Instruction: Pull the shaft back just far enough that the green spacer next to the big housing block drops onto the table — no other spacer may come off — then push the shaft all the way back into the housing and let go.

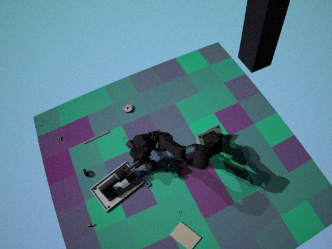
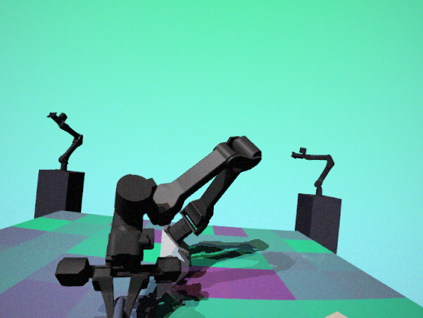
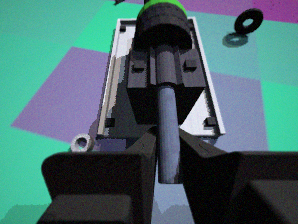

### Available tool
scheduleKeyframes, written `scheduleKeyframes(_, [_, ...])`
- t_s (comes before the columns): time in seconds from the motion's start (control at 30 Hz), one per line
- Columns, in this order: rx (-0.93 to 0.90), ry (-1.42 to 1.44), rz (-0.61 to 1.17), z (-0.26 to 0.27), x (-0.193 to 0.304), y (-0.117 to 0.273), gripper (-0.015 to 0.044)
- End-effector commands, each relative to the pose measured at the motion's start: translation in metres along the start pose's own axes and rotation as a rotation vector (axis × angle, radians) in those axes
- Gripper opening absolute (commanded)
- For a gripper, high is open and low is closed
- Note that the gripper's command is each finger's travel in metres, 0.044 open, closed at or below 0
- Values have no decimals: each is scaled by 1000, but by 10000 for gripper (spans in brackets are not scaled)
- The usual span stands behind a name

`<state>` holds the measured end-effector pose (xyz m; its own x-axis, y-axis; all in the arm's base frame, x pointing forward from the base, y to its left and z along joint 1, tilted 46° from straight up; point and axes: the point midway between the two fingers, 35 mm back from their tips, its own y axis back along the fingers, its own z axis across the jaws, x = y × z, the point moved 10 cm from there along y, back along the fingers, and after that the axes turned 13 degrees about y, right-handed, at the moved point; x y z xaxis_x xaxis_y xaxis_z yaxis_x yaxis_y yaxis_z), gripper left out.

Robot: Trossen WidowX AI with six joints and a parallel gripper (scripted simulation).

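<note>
The shaft (image 2: 119, 308) (image 3: 169, 112) runs over the cradle block (image 3: 142, 82) into a row of dark spacers (image 1: 120, 174) (image 3: 162, 26). The green spacer (image 1: 117, 176) (image 3: 173, 2) sits on the same line, against the dark housing block (image 1: 107, 186), with no gap visible. The pale base tray (image 1: 103, 201) (image 3: 109, 82) carries the assembly. My gripper (image 1: 135, 167) (image 2: 121, 300) (image 3: 163, 131) is shut on the shaft near its free end, just outside the tray's near end. The fingertips are cut off in the exterior view, and the shaft inside the housing is hidden.
A grey ring (image 1: 147, 184) (image 3: 81, 143) lies beside the tray, and a black ring (image 1: 85, 172) (image 3: 248, 21) stands on the other side. A round disc (image 1: 128, 108), a thin bar (image 1: 97, 137) and a beige board (image 1: 186, 235) lie farther off.
</note>
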<state>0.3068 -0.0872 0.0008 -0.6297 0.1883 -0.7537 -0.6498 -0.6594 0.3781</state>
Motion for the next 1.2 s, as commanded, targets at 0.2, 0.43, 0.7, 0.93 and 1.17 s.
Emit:
scheduleKeyframes(0.2, [-3,-2,0,1,2,2,0])
scheduleKeyframes(0.43, [-3,-2,0,1,2,3,0])
scheduleKeyframes(0.7, [-3,-2,0,1,3,3,0])
scheduleKeyframes(0.93, [-3,-2,0,1,4,4,0])
scheduleKeyframes(1.17, [-3,-2,0,1,4,4,0])
